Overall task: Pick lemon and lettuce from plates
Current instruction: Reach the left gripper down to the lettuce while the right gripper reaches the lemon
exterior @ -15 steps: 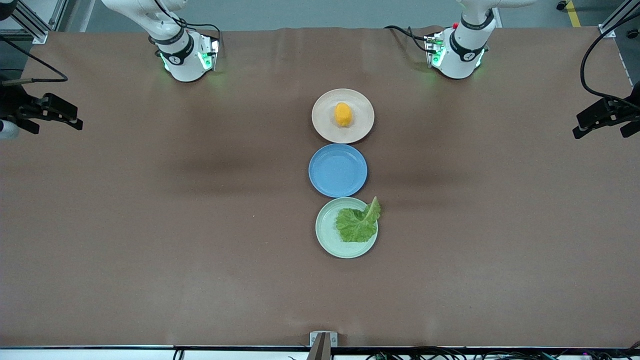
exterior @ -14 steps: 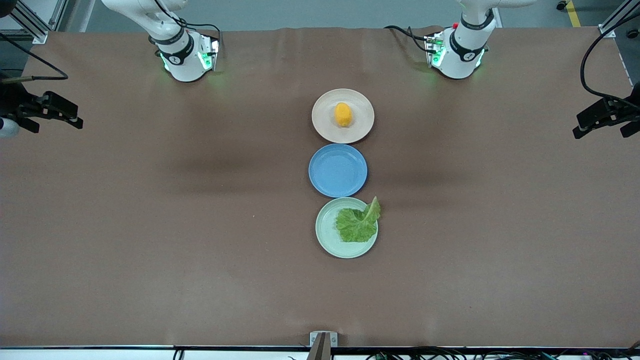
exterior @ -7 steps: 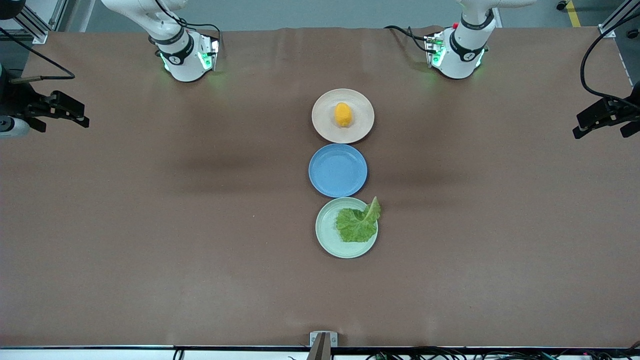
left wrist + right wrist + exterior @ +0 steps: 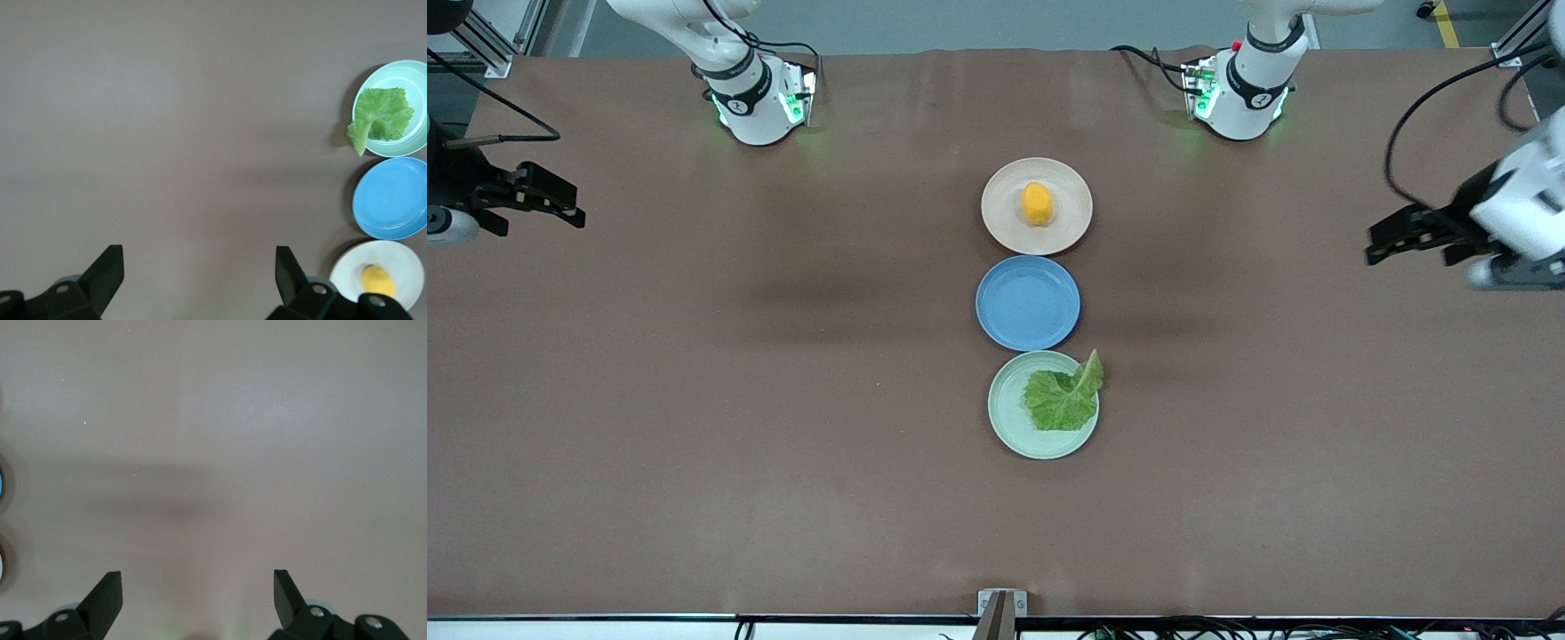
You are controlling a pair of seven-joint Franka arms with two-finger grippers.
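Now swung inward over the table's left-arm end: left gripper point(image 4: 1387, 240), jaws wide apart. Right gripper point(image 4: 560, 209) over the right-arm end, jaws apart too. Lemon point(image 4: 1036, 204) on beige plate point(image 4: 996, 218); lettuce point(image 4: 1063, 396) on mint plate point(image 4: 1007, 418), stem overhanging rim; blue plate point(image 4: 1028, 302) between.

Lettuce point(image 4: 382, 115) on mint plate point(image 4: 413, 137), lemon point(image 4: 378, 281) on beige plate point(image 4: 403, 267).
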